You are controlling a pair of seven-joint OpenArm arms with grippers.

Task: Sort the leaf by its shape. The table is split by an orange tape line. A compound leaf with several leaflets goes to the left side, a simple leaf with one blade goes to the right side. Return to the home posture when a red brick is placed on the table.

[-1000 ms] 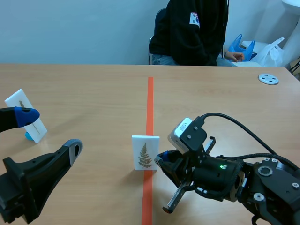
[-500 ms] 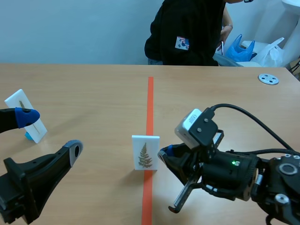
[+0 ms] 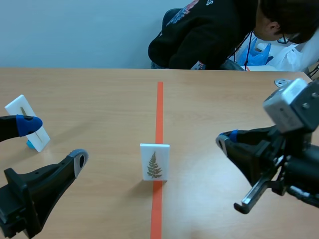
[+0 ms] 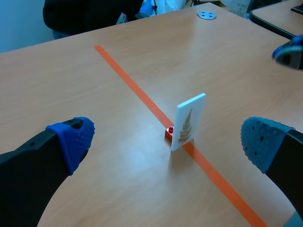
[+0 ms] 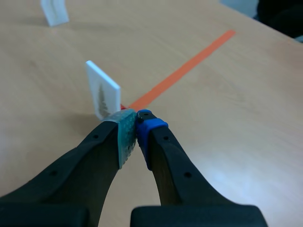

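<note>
Wood-grain table [image 3: 99,99] runs away toward a person [image 3: 209,35] leaning over its far edge, and an orange tape line [image 3: 159,109] splits it down the middle. Seen from the scene camera, the leaf card [image 3: 154,162], white with a many-leafleted frond printed on it, stands upright right on that line. The left gripper [image 3: 52,142] sits low on its own side with fingers spread wide and nothing between them, and a second white card [image 3: 27,123] stands behind its blue pad. The right gripper [image 3: 227,139] hangs well off to the right of the leaf card. From the left wrist, the leaf card stands ahead of the wide-apart pads [image 4: 71,137] on a small red base [image 4: 169,134]. From the right wrist, the two pads [image 5: 125,130] press together on nothing, with the leaf card just ahead of them.
</note>
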